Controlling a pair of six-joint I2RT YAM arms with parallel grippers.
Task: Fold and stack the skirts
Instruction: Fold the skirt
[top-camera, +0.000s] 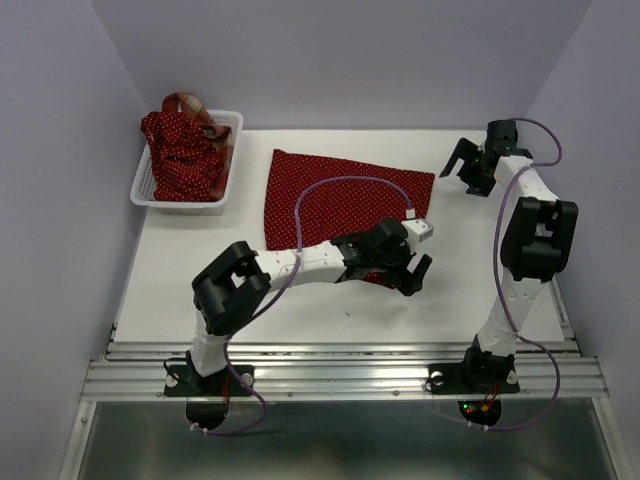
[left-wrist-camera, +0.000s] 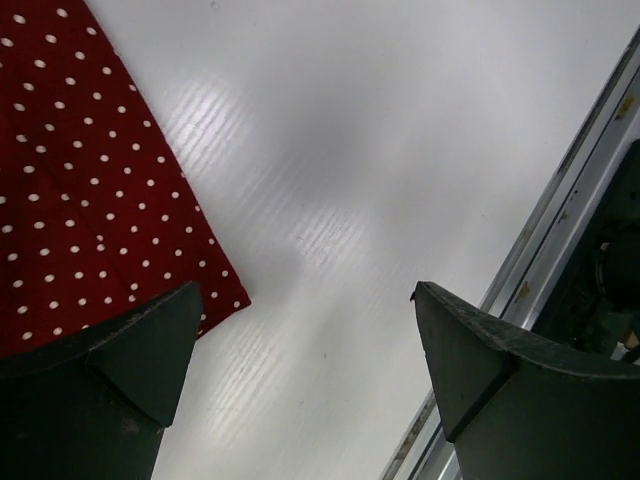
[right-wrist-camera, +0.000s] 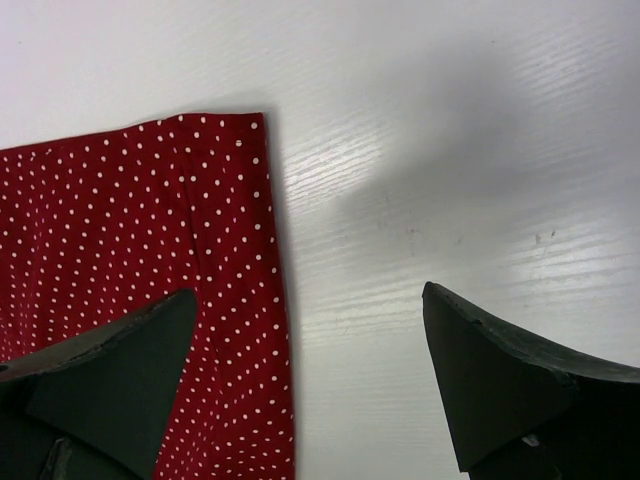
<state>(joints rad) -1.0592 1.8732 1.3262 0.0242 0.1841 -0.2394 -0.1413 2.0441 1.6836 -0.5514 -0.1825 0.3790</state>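
We see a polka-dot skirt (top-camera: 345, 200) flat on the counter (top-camera: 190, 280); left jaws at its five o'clock corner, right jaws at two o'clock, both wide, empty.

A white plastic lattice basket (top-camera: 146, 182) stands at the far left corner of the white surface (top-camera: 200, 250), close to its left edge, with its long sides running front to back. The surface has a fine ribbed grain and a soft sheen, which shows in both wrist views, and the right wrist view catches a few small dark specks (right-wrist-camera: 540, 238) on it. Ribbed aluminium rails (top-camera: 340, 362) run along the near edge of the surface. Pale lavender walls (top-camera: 60, 150) close in the left, back and right sides
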